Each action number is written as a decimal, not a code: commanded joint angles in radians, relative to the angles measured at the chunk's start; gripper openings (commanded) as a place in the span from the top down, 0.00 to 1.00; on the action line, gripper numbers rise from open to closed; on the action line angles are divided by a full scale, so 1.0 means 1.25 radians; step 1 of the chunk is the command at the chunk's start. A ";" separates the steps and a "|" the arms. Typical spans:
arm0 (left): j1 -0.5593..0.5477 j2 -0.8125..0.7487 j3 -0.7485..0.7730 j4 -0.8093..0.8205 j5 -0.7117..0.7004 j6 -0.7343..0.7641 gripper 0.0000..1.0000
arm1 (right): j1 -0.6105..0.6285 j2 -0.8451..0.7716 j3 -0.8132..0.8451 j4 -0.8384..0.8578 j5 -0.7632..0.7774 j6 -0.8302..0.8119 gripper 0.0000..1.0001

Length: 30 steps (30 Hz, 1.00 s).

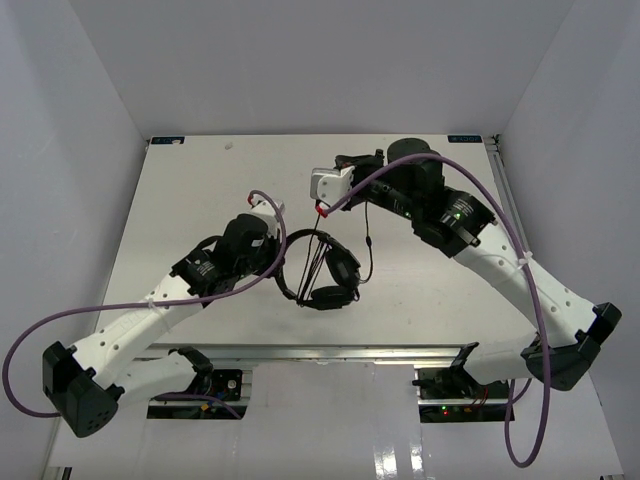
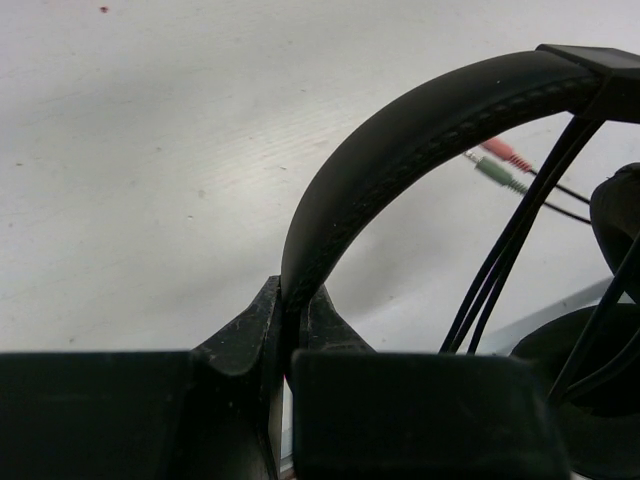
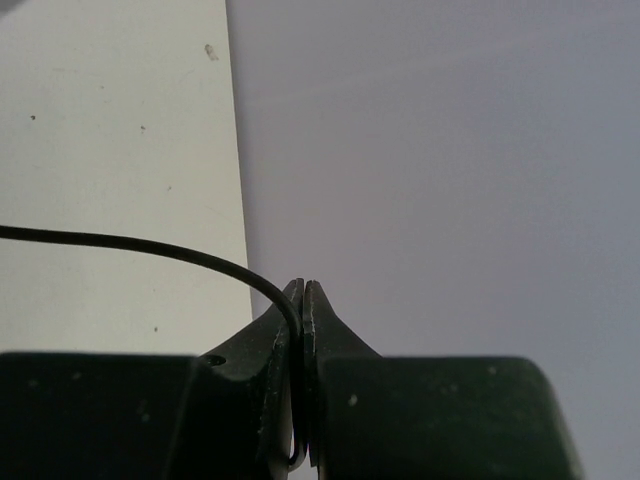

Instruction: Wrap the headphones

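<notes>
The black headphones (image 1: 330,272) are held up over the table's middle, and their arched headband (image 2: 420,130) rises out of my left gripper (image 2: 293,290), which is shut on its lower end. Several strands of thin black cord (image 2: 510,250) run across the headband's arch towards an earcup (image 2: 575,350). A pink and a green plug (image 2: 497,163) dangle in the air beyond. My right gripper (image 3: 303,285) is raised at the back of the table (image 1: 348,161) and shut on the cord (image 3: 150,245). A loose stretch of cord (image 1: 369,240) hangs from there to the headphones.
Thick purple robot cables (image 1: 500,215) loop over both arms. White walls (image 1: 60,150) close the table (image 1: 200,190) in on the left, back and right. A metal rail (image 1: 330,352) runs along the near edge between the arm bases.
</notes>
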 commanded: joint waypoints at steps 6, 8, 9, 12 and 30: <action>-0.026 -0.111 0.001 0.019 0.182 0.040 1.00 | -0.177 0.047 0.047 0.063 -0.101 0.097 0.92; -0.025 -0.124 0.009 0.012 0.173 0.038 1.00 | -0.199 0.044 0.038 0.064 -0.126 0.111 0.92; -0.025 -0.127 0.011 0.007 0.164 0.035 1.00 | -0.212 0.041 0.035 0.064 -0.133 0.119 0.92; -0.026 -0.136 0.025 0.004 0.159 0.035 1.00 | -0.236 0.028 0.017 0.061 -0.157 0.135 0.92; -0.026 -0.013 0.458 -0.050 0.200 -0.017 1.00 | -0.394 -0.088 -0.329 0.113 -0.706 0.437 0.92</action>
